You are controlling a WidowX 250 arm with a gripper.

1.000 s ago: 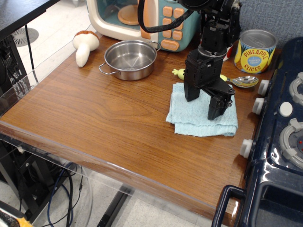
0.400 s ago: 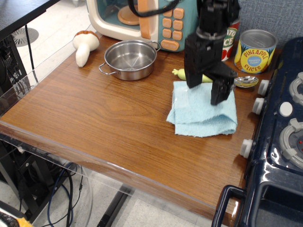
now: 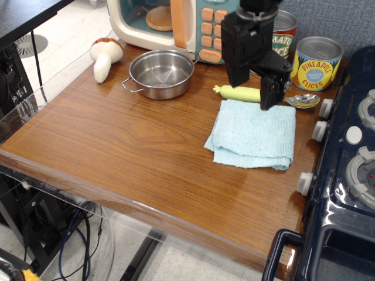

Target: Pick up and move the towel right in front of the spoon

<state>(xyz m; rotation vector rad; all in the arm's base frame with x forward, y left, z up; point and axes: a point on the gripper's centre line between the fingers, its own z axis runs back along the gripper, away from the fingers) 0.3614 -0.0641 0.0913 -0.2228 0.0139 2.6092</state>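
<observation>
Single view only. Camera mounted high off the front-right of the surface (image 3: pixel 135 152), angled down and across toward the back wall. Medium distance: whole wooden top in frame, toy microwave (image 3: pixel 176 23) cropped at the top edge, stove (image 3: pixel 351 152) cropped at right, floor visible lower left.

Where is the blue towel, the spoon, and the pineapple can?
Light blue folded terry towel (image 3: pixel 253 133), main camera view, its middle.
Silver spoon with yellow-green plastic handle (image 3: pixel 240 93), same view, handle.
Yellow pineapple can (image 3: pixel 316 63), same view, label.
</observation>
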